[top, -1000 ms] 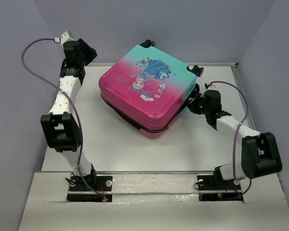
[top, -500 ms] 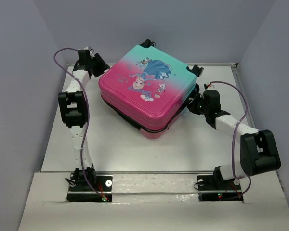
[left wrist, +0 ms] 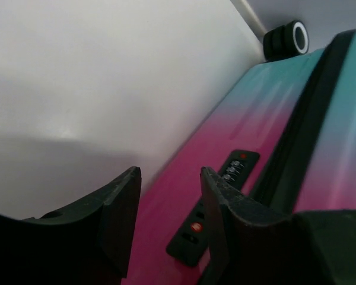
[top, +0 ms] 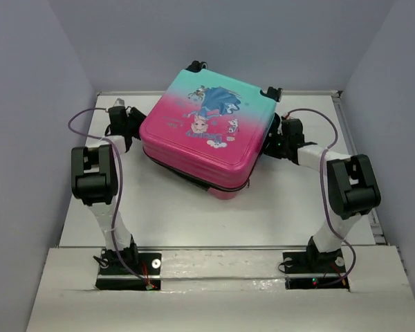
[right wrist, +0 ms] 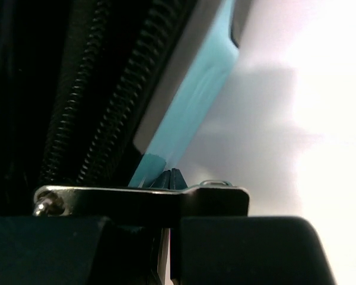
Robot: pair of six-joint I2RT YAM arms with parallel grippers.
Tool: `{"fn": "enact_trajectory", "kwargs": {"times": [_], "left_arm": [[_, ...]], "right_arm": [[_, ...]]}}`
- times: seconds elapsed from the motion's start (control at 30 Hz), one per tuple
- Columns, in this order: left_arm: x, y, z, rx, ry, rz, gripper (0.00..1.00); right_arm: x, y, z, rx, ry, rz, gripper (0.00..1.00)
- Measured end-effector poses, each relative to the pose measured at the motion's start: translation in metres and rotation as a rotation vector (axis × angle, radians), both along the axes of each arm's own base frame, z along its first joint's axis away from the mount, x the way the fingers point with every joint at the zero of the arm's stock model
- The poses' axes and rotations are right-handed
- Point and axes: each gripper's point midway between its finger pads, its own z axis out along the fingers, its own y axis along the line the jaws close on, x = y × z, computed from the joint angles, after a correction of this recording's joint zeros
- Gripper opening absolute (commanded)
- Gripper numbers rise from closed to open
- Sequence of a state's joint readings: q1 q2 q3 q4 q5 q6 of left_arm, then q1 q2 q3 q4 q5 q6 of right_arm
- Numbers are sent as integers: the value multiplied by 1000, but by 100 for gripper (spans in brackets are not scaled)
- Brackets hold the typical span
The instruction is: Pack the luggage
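Observation:
The luggage (top: 204, 131), a pink-to-teal suitcase with a princess print, lies flat mid-table, its black zipper seam gaping a little along the near edge. My left gripper (top: 129, 126) is open beside its left side. In the left wrist view (left wrist: 169, 184) the pink shell (left wrist: 166, 237) and a black combination lock (left wrist: 237, 165) show between its fingers. My right gripper (top: 276, 138) presses against the suitcase's right side. In the right wrist view (right wrist: 171, 176) it is shut on a metal zipper pull (right wrist: 142, 195), beside the zipper teeth (right wrist: 89, 119) and the teal shell (right wrist: 193, 95).
Black wheels (top: 194, 66) stick out at the suitcase's far end; one shows in the left wrist view (left wrist: 286, 39). Grey walls close the table (top: 159, 207) on three sides. A raised rail (top: 353, 131) runs along the table's right edge.
My left arm swung down and in to the suitcase's left side. The suitcase turned a little. My right gripper moved a little lower at its right side.

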State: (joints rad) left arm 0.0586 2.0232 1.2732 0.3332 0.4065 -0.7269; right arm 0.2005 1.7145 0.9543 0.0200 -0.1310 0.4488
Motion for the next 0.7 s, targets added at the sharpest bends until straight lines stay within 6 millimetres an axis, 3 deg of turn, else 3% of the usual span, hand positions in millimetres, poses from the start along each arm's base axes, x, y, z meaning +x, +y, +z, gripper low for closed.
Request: {"fn": "enact_trajectory", "kwargs": {"times": [0.2,0.27,0.37,0.4,0.47,0.53,0.6,0.7], "left_arm": [[-54,20,34,19,-83,150,55],[-68,23,42,24,-104,179,59],[-84,28,43,39,-102,214,67],[-86,31,43,44,-91,224,71],[-86,35,47,50,-84,238,91],[-79,43,59,63,-74,257,99],[-64,53,94,87,-106,271,99],[-44,63,181,144,-262,287,99]], "right_arm": [[48,16,8,6,-6,57,7],[65,22,16,11,-20,82,8],[84,30,31,32,-56,102,25],[88,31,38,37,-71,103,36],[93,30,46,38,-88,93,46],[94,25,49,20,-92,70,53],[91,21,49,7,-80,50,55],[79,20,56,10,-75,45,55]]}}
